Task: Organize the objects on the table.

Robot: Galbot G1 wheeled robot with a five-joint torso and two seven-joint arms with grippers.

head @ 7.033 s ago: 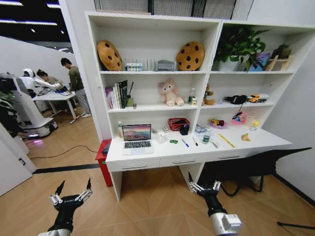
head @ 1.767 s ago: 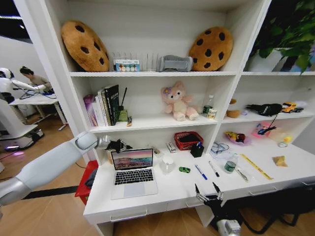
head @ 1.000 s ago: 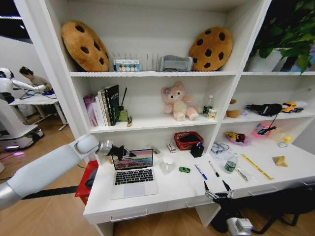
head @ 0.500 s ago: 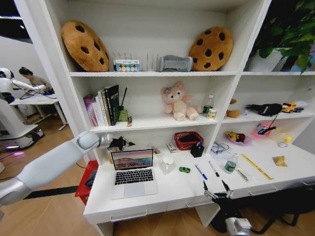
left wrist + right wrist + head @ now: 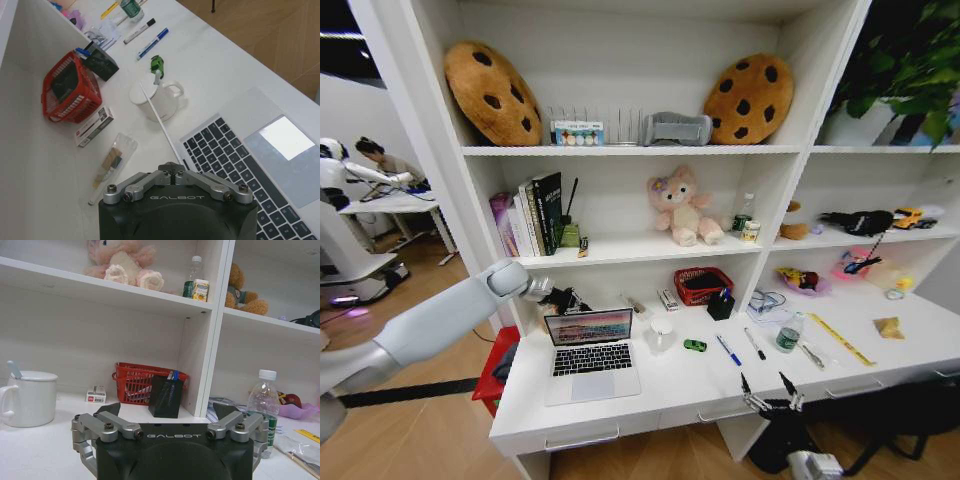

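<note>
One white desk (image 5: 670, 385) w/ laptop (image 5: 590, 355), shelving (image 5: 790, 150) above.

My left gripper (image 5: 563, 299) hovers just behind the laptop (image 5: 590, 353) lid's top edge, fingers closed together. To its right on the table (image 5: 670, 388) sit the mug (image 5: 662, 334), toy car (image 5: 695, 345) and pens (image 5: 728, 350). The basket (image 5: 701, 285) stands behind those. My right gripper (image 5: 769, 398) hangs spread before the table's front edge, the bottle (image 5: 787, 333) beyond it.
</note>
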